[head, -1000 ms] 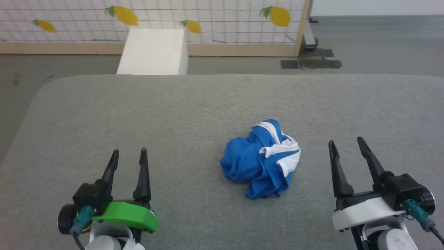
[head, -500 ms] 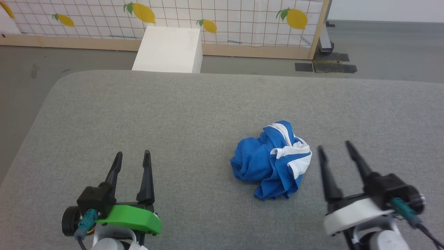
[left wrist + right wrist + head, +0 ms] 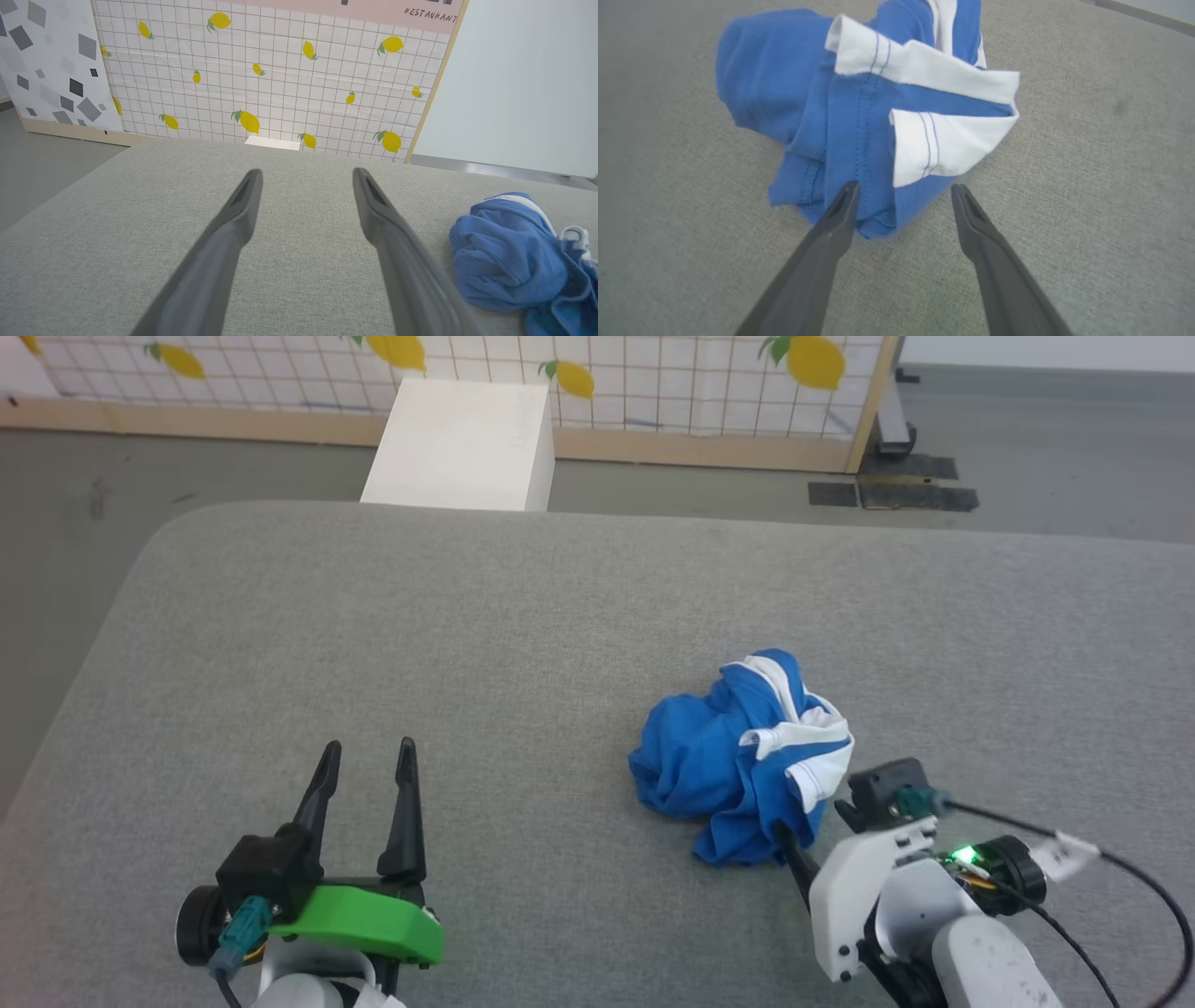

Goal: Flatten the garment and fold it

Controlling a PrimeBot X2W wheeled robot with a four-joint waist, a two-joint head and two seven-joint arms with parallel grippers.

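The garment (image 3: pixel 724 761) is a crumpled blue heap with white bands, right of centre on the grey padded table (image 3: pixel 448 616). My right gripper (image 3: pixel 904 186) is open and tipped down at the heap's near edge. Its fingertips straddle the blue hem below a folded white band (image 3: pixel 943 144) and hold nothing. In the head view one of its dark fingers (image 3: pixel 794 854) touches the heap's near right corner, and the wrist hides the other. My left gripper (image 3: pixel 369 749) stands open and empty at the lower left, well apart from the garment (image 3: pixel 509 252), which lies to its right.
The table's rounded left edge (image 3: pixel 112 616) drops to grey floor. Beyond the far edge stand a white box (image 3: pixel 462 420) and a lemon-print panel (image 3: pixel 653 373) in a wooden frame. A black cable (image 3: pixel 1120 868) trails from my right wrist.
My right gripper has swung left and tipped down, so its open fingers now reach the garment's near edge. The head camera has shifted. The left gripper and the garment have stayed put.
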